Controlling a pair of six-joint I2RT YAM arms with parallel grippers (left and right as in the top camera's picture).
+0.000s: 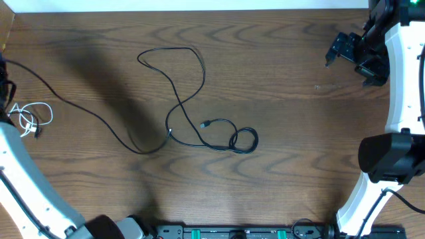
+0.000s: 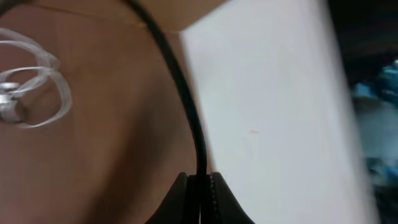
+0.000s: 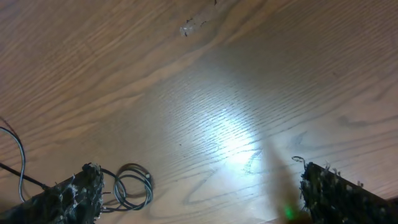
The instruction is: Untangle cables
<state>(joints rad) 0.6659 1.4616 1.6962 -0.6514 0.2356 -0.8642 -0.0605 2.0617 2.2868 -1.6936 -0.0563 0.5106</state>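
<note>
The left end effector (image 2: 200, 182) has its two fingers pressed together on a black cable (image 2: 186, 106), which sits pinched in the slit between the tips. From the tips the cord rises straight ahead and bends off to the upper left in the wrist view. A short white cable (image 2: 34, 93) lies in loose, flat loops ahead of this end effector and to its left, clear of the fingers. To its right is a plain white surface (image 2: 267, 112), past the edge of the wood.

From overhead, the pinched black cable (image 1: 80, 109) leaves the left edge of the worktop (image 1: 285, 179) and sweeps away from the left end effector toward the middle. There it ends by a separate black cord, which makes a large open loop, crosses itself, and ends in a small tight coil (image 1: 243, 140) with a plug end lying just beside it. The white cable (image 1: 32, 117) rests in a small bundle near the left end effector, apart from the black ones.

The right end effector (image 3: 199, 171) hangs over the far right of the worktop with its fingers spread wide and only bare wood grain between them. In its wrist view, the coil (image 3: 132, 185) shows just beyond its left finger (image 3: 78, 196), not touching. The rest of that black cord is well away from this end effector.
</note>
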